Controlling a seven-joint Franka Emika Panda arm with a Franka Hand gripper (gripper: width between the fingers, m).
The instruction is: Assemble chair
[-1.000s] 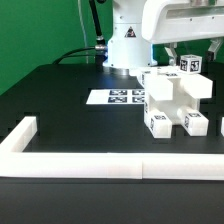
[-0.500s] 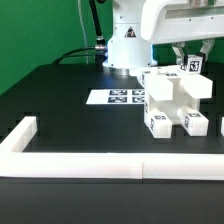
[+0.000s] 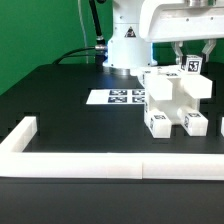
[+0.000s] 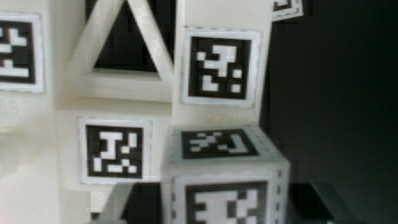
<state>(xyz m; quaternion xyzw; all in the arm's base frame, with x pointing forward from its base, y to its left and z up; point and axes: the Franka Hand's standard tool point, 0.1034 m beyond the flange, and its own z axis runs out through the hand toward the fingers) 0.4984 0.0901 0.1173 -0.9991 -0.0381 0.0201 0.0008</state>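
Okay so from my end the fingers [image 3: 190,57] are closed in on a small tagged block [image 3: 190,66], one on each side of it, pinching it as far as I can tell from the exterior view. That block is right at the top of the chair [image 3: 176,100], though I can't tell whether it's fully seated. The chair stands on the counter [image 3: 60,100] directly below the fingers, white and chunky, with little tagged feet at the bottom. Down from the fingers and off toward the exterior view's left, the marker board [image 3: 117,97] lies flat just beside the chair. The white border wall [image 3: 100,160] is well apart from the fingers, along the counter's near edge. The wrist view is crammed with tagged white parts up close, a cross-braced frame [image 4: 125,40] among them.
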